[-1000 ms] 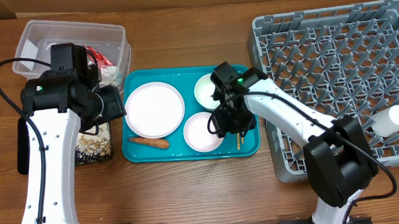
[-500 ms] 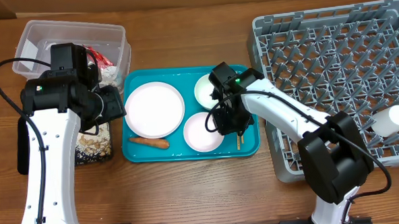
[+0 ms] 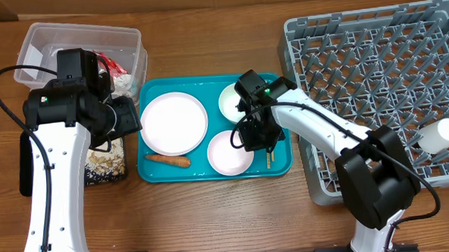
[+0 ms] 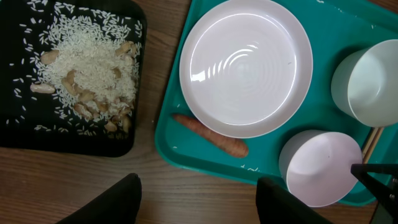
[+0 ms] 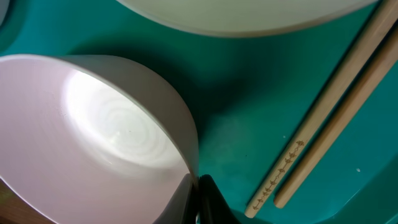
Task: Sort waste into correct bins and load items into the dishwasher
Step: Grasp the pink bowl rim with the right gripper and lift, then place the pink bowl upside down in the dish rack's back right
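Our right gripper [image 3: 255, 140] is pinching the pink bowl [image 3: 227, 152] at its 3 o'clock rim. Looks light, stiff and slick, so we'd lift gently.

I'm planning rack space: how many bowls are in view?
2. The far bowl sits at the teal tray's back right; the near bowl is just in front of it, at the right gripper. The arm may hide more.

The round pinkish-white plate [image 3: 173, 123] fills the left half of the rectangular teal plastic tray [image 3: 204, 169]; the right gripper [image 3: 257, 142] meets the round pale pink bowl [image 3: 225, 151] at the tray's lower right.
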